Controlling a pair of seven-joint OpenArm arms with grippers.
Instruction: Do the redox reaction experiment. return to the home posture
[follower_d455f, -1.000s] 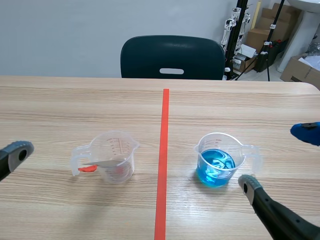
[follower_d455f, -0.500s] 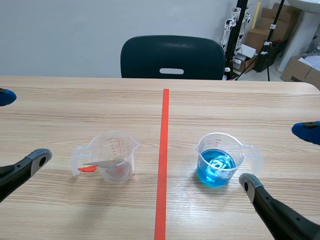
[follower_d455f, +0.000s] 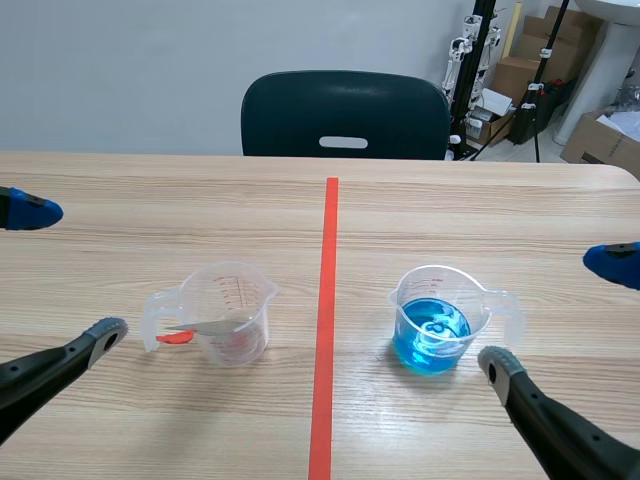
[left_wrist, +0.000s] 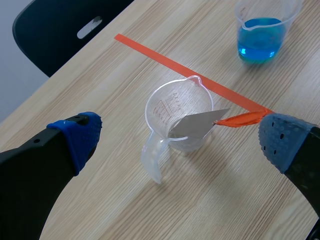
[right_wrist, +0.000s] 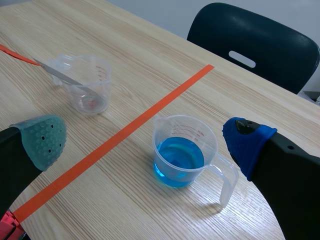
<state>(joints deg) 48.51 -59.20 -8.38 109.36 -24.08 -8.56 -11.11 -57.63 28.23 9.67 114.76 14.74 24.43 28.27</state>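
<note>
Left gripper (follower_d455f: 65, 272) is spread wide and holds nothing, low on its own side of the table (follower_d455f: 150, 200) and well clear of the glassware. Right gripper (follower_d455f: 553, 313), same story: fingers far apart, empty, sitting just beside the blue cup's handle without touching it. With both hands off everything, I'd say the experiment work is finished and only the settle into home posture is left.

And the layout makes sense! One cup on each side of the tape line (follower_d455f: 326, 320), well apart, each within its own arm's reach. The clear cup (follower_d455f: 228, 312) stands upright on the left, a spatula (left_wrist: 197, 125) parked in it, grey blade down inside, orange-red handle poking out over the rim, so it can't roll off. There's a reddish tint low in that cup, residue or printed marks seen through the wall, hard to call from here.

Over on the right, the blue cup (follower_d455f: 437, 318) stands upright, roughly a third full of bright blue liquid (right_wrist: 179, 159), handle turned away from the tape. Beyond the table, a chair (follower_d455f: 345, 115).
</note>
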